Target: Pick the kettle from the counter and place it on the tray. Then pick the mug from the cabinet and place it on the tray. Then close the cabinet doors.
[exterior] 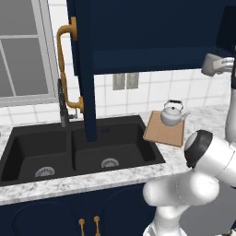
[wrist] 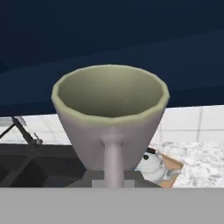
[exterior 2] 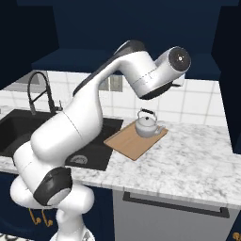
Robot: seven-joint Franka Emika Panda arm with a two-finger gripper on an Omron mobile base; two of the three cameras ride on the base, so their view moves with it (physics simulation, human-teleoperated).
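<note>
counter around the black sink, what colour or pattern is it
The marble counter is white-grey with darker speckles, clearest in the right base view.

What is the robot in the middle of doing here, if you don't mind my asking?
The arm is carrying the mug in its gripper, held in the air in front of the open cabinet and above the counter. The kettle already stands on the tray beside the sink. The mug is not yet on the tray, and a cabinet door hangs open over the sink.
</note>
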